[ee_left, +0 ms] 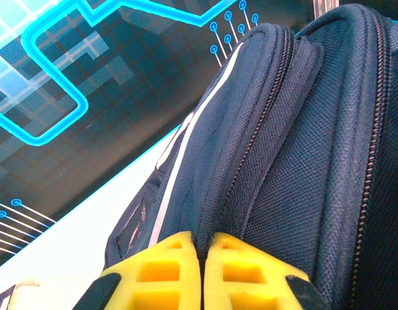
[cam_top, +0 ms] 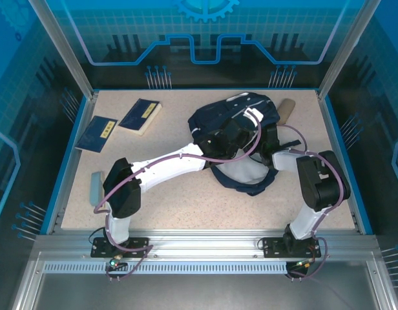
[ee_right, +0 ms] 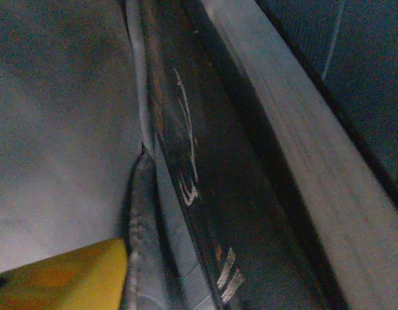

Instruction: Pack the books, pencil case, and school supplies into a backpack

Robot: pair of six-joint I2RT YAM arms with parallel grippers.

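- Backpack (cam_top: 234, 119): navy, white stripe, rear-centre of table (cam_top: 186, 200).
- Left gripper (ee_left: 202, 271) clamped shut on its fabric fold.
- Right gripper (ee_right: 76, 274) inside beside black book (ee_right: 205, 194); opening cannot be told.
- Speckled beige table, blue-lit walls (cam_top: 251, 32).

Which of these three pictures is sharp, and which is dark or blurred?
Top external view: even light, sharp, soft shadows beneath the arms on the table. Left wrist view: bright, the backpack weave is crisp, the table is washed out to white. Right wrist view: dim and blurred; the print on the black book is smeared.
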